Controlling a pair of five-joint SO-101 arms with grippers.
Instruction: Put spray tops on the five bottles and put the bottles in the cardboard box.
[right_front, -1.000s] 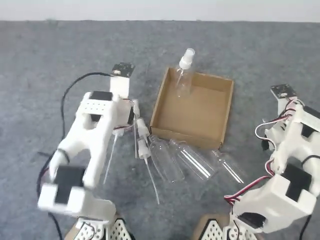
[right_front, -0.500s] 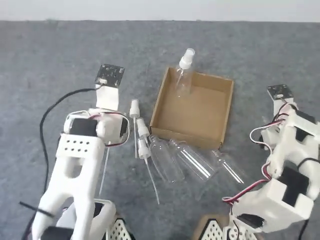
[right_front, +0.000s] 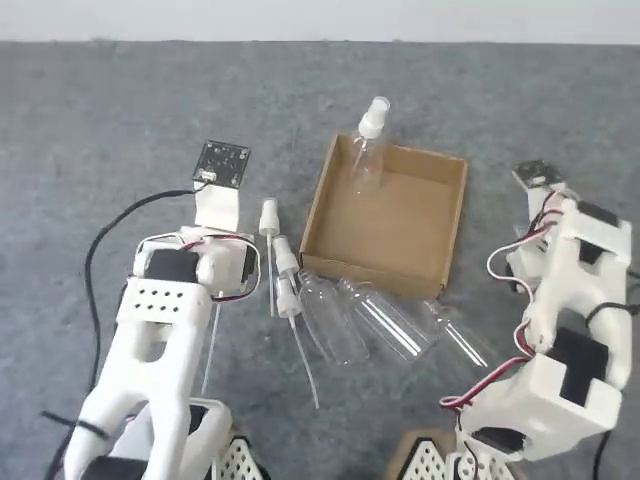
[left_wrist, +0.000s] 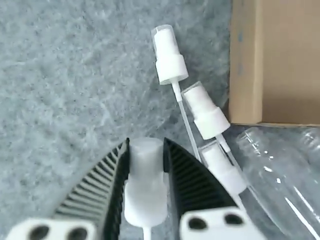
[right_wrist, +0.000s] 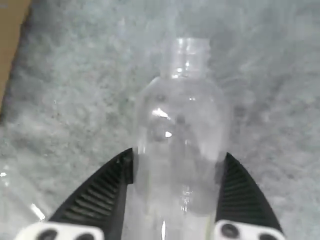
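The cardboard box (right_front: 385, 272), on grey carpet (right_front: 120, 110), holds one capped bottle (right_front: 368, 150). The left gripper (left_wrist: 146, 145) pinches a spray top (left_wrist: 145, 185) between narrow fingers, with three loose spray tops (left_wrist: 170, 62) just beyond their tips. The right gripper (right_wrist: 177, 155) is open around an uncapped bottle (right_wrist: 182, 125), its neck pointing away from the fingers.

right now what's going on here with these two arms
The left tool is shut on a white spray top, and the right tool is open around a clear bottle that has no top on it. One capped bottle is already in the cardboard box. Three open bottles and three loose spray tops lie on the table beside the box.
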